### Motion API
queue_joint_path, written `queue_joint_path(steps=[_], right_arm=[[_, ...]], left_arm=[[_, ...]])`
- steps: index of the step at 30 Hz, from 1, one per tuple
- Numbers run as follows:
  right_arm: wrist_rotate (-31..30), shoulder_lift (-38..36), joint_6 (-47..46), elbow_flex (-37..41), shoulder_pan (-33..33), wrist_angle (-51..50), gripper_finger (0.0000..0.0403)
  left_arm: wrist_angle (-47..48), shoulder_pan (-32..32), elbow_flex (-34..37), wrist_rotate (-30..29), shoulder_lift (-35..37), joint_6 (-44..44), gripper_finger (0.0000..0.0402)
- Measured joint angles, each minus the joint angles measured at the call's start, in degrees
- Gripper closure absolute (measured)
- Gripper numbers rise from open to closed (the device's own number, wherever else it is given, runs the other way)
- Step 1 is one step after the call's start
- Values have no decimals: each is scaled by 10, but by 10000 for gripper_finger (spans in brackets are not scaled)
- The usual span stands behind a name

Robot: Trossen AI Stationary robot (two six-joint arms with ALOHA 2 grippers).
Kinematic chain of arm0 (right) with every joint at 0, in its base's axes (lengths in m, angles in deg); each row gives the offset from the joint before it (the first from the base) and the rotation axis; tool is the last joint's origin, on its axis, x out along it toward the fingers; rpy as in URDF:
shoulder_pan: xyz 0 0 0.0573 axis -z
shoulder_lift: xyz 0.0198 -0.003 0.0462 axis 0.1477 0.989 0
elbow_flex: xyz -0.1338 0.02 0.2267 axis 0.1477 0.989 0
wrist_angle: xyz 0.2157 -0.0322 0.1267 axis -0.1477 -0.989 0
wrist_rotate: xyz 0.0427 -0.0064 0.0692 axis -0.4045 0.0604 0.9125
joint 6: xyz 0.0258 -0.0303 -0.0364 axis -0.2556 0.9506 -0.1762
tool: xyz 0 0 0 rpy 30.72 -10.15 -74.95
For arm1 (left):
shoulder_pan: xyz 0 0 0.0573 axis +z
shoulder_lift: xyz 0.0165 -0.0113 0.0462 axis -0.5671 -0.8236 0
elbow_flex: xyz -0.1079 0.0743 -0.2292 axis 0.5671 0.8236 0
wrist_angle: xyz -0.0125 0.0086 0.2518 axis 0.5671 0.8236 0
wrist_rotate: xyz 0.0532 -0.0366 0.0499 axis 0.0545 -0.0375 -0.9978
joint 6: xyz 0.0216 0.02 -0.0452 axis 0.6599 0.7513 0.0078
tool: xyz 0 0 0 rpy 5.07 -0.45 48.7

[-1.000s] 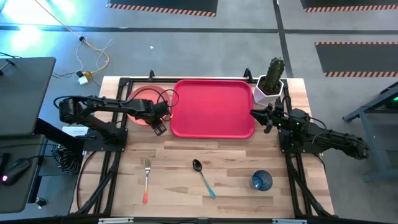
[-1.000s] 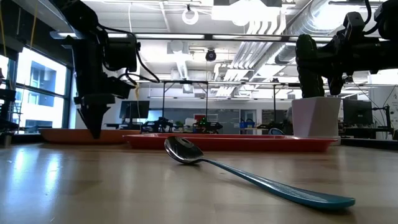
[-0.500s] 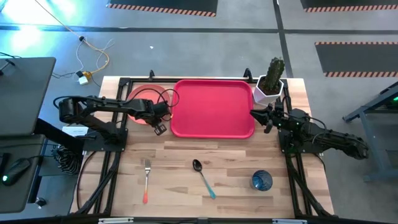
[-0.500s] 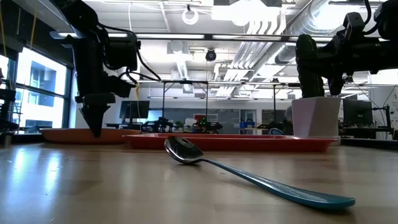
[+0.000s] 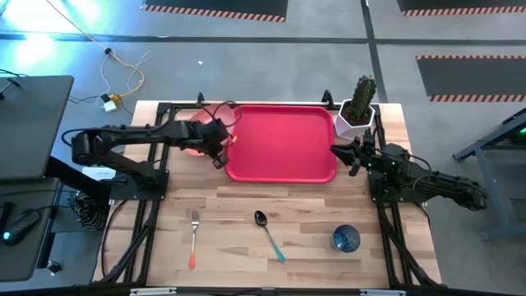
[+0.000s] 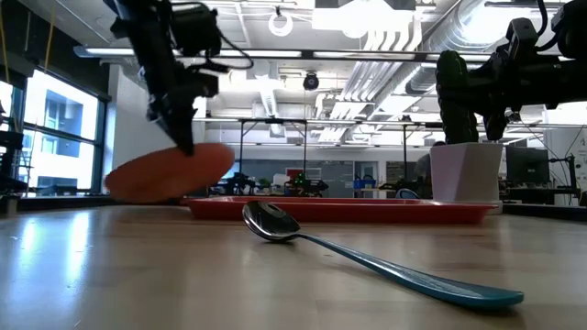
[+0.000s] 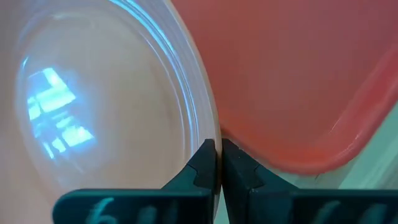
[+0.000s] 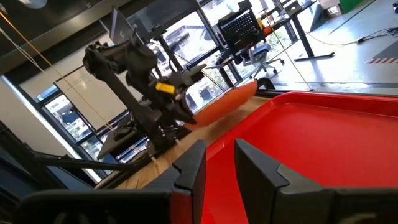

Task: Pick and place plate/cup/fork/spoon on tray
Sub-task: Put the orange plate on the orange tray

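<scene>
The salmon-pink plate is at the tray's left side, tilted and raised in the low view. My left gripper is shut on its rim. The red tray lies at the table's far middle. My right gripper hovers open and empty at the tray's right rim; the right wrist view shows the gap between its fingers. The fork, the spoon and the blue cup rest on the near part of the table. My left gripper pinches the plate's rim between its two fingers, on the side next to the tray's near left corner. The fingers come from above, pointing down. The plate hangs tilted, the held side high and the opposite side low near the table.
A white pot with a green cactus stands at the tray's far right corner, just beyond my right gripper. The spoon lies close in the low view. Black frame rails run along the table's left and right sides.
My left gripper has risen and gone a little toward the far edge and the tray, with the plate's rim in its fingers. The plate, flat on the table before, is now lifted on its tray side and tilted. My right arm has kept still.
</scene>
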Motion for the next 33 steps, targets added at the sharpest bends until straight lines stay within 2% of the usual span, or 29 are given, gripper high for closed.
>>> queue_joint_path(steps=[7, 13, 20, 27, 33], right_arm=[[0, 0, 0, 0, 0, 0, 328], [-12, 0, 0, 0, 0, 0, 328], [-42, 0, 0, 0, 0, 0, 328], [-43, 0, -36, 0, 0, 0, 328], [-43, 0, -46, 0, 0, 2, 328]], left_arm=[[-30, 0, -71, -2, 0, 75, 400], [-92, -1, -109, 25, 0, 197, 400], [-159, -16, -118, 57, 0, 339, 400], [-174, -39, -118, 87, -7, 449, 397], [-195, -61, -118, 87, -44, 520, 398]])
